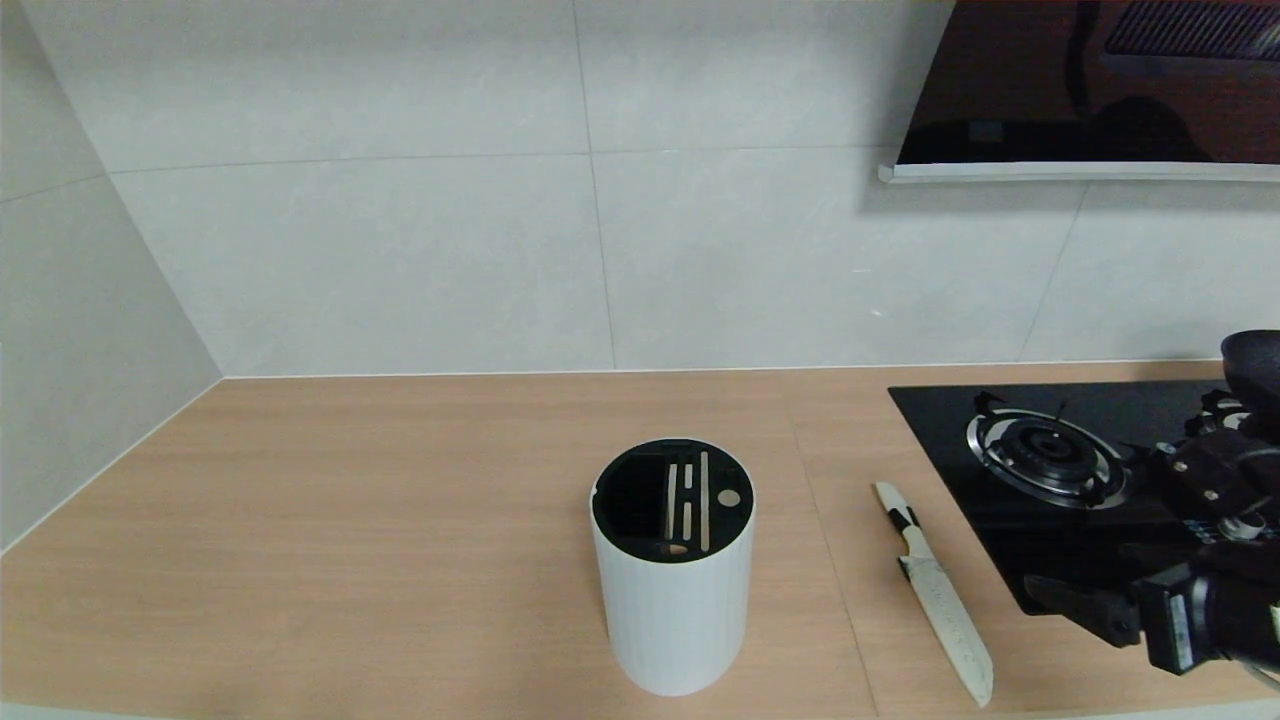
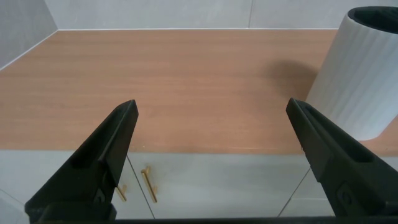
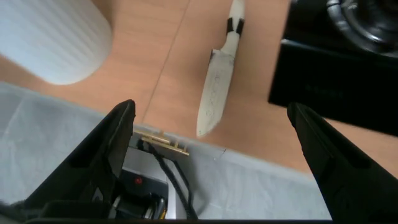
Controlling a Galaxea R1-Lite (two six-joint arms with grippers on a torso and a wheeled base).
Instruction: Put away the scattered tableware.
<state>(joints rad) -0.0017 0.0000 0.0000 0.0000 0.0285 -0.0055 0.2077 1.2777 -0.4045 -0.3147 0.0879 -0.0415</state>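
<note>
A white ribbed knife holder (image 1: 672,570) with a black slotted top stands upright near the counter's front edge. To its right a white knife (image 1: 935,590) with a cream handle and a black band lies flat, blade tip toward the front edge. My right gripper (image 3: 210,109) hangs open over the front edge, by the hob's front corner and still away from the knife (image 3: 217,87); one of its fingers (image 1: 1075,600) shows right of the blade. My left gripper (image 2: 210,109) is open and holds nothing, in front of the counter edge, to the left of the holder (image 2: 360,74).
The wooden counter (image 1: 400,500) stretches bare to the left as far as the tiled walls. A black gas hob (image 1: 1050,460) sits right of the knife, with a dark pot (image 1: 1255,360) at its far edge. A range hood (image 1: 1090,90) hangs above. Cabinet handles (image 2: 148,186) show below the edge.
</note>
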